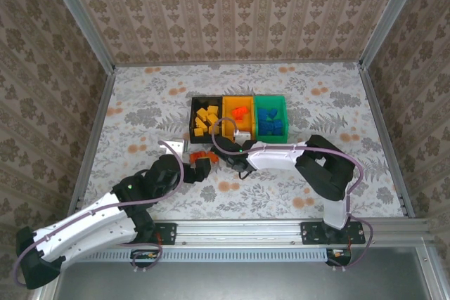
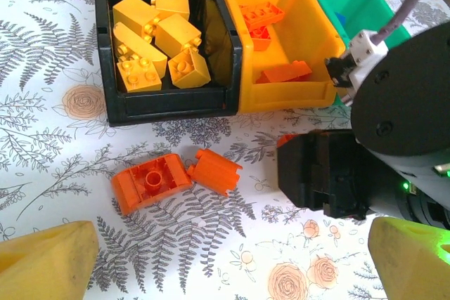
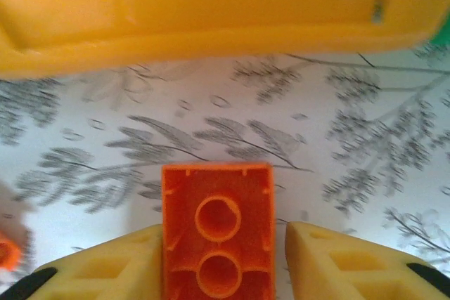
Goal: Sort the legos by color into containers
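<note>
1. Before the black bin (image 2: 169, 107), left gripper (image 2: 228, 261) hangs wide open and empty over two orange bricks (image 2: 151, 182) on the desk (image 2: 42, 138).
2. At centre, right gripper (image 3: 221, 265) straddles an orange brick (image 3: 218, 194) before the orange-yellow bin (image 3: 211, 5). It's not clamped yet.
3. Step looks like pick. Next: firm grip, lift, drop into that bin.
</note>
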You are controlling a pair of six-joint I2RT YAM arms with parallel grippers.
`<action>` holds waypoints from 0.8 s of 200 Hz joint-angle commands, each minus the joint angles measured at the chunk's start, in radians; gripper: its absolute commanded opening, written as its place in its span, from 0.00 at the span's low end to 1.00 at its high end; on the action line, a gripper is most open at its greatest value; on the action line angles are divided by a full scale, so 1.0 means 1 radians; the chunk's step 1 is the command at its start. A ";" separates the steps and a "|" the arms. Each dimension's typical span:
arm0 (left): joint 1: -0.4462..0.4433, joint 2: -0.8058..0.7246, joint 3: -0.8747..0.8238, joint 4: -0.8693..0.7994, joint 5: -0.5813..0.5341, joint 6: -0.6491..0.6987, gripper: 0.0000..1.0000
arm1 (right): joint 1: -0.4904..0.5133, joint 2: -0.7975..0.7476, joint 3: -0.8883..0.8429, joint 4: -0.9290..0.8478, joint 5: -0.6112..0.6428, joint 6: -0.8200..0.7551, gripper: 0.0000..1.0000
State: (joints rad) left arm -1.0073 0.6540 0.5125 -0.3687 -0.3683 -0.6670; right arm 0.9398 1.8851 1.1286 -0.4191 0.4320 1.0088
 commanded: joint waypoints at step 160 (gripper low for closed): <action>0.003 0.006 -0.067 -0.057 -0.017 -0.094 1.00 | -0.254 -0.002 0.364 -0.099 -0.163 -0.393 0.32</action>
State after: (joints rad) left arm -1.0073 0.6682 0.4519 -0.3981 -0.3717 -0.7288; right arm 0.7155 1.7519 1.3872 -0.4541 0.3042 0.6659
